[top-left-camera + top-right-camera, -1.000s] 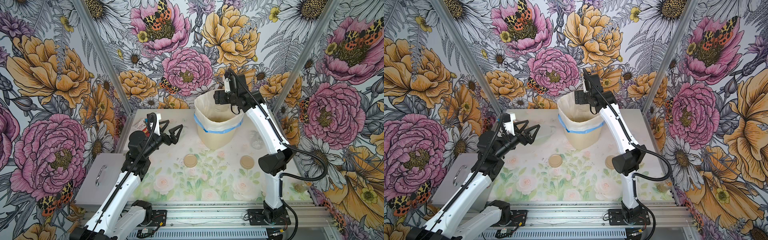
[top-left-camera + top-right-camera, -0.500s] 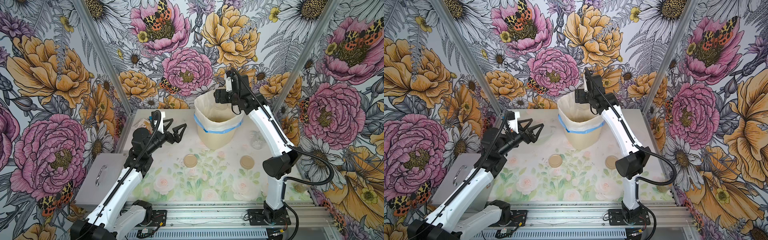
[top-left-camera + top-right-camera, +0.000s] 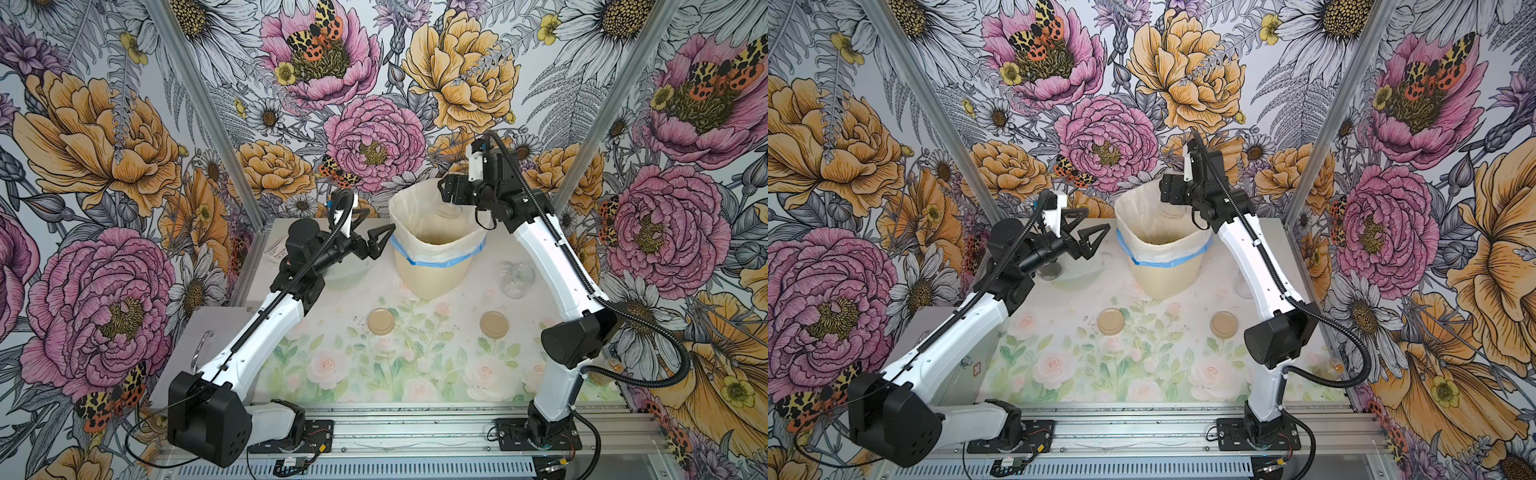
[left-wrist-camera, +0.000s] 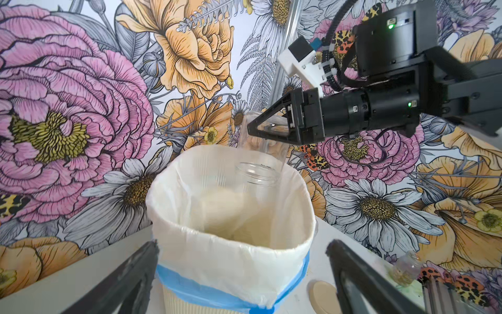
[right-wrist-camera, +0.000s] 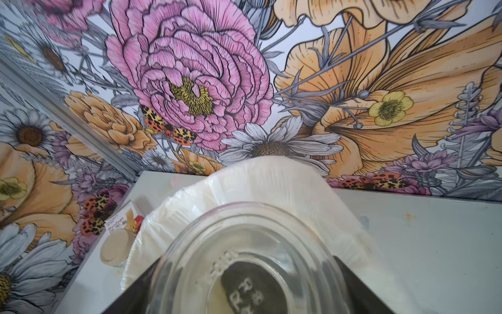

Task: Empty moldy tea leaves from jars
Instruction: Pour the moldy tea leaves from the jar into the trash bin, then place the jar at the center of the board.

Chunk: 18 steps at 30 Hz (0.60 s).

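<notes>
My right gripper (image 3: 451,195) (image 5: 244,285) is shut on a clear glass jar (image 3: 451,212) (image 4: 260,155), held mouth down over the cream ribbed bin (image 3: 428,278) (image 4: 231,258). The jar looks empty in the left wrist view. Brownish bits, likely the tea leaves (image 3: 1158,240), lie at the bag's bottom. My left gripper (image 3: 376,232) (image 4: 241,244) hangs open just left of the bin, nothing between its fingers. Below the left arm stands a jar (image 3: 1050,271) with dark contents. An open, empty jar (image 3: 516,279) stands right of the bin.
Two tan lids (image 3: 381,322) (image 3: 494,324) lie in front of the bin. A third tan lid (image 5: 116,247) and a small bandage box (image 3: 276,251) are at the back left. A clear dish (image 3: 345,270) sits under my left gripper. A grey metal box (image 3: 216,332) adjoins the table's left side.
My left gripper has moved right and back, ending close beside the bin, still open. The right arm has shifted slightly right, keeping the upturned jar over the bin.
</notes>
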Available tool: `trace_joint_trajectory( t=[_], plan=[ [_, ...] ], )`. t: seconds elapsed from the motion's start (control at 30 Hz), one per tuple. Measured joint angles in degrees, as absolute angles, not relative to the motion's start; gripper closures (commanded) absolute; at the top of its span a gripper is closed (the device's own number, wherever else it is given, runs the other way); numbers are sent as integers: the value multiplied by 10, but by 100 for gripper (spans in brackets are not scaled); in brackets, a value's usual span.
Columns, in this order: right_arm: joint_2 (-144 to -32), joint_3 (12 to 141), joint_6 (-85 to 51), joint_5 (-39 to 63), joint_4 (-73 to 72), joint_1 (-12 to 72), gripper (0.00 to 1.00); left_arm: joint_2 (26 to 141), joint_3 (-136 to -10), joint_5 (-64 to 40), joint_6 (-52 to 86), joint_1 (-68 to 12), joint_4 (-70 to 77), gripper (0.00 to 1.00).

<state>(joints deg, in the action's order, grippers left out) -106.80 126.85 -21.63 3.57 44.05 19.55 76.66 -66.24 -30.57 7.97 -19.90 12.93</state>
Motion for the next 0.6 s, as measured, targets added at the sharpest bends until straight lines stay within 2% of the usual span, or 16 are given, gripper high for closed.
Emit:
trace_joint_trajectory(
  t=[0.17, 0.47, 0.6],
  plan=[
    [-1048, 1250, -310, 104, 403, 158, 30, 861, -756, -337, 37, -221, 142, 1],
    [-952, 1050, -531, 201, 239, 95, 30, 987, -854, -392, 41, -235, 209, 1],
    [-918, 939, -647, 227, 118, 73, 31, 1018, -885, -430, 41, -236, 227, 1]
  ],
)
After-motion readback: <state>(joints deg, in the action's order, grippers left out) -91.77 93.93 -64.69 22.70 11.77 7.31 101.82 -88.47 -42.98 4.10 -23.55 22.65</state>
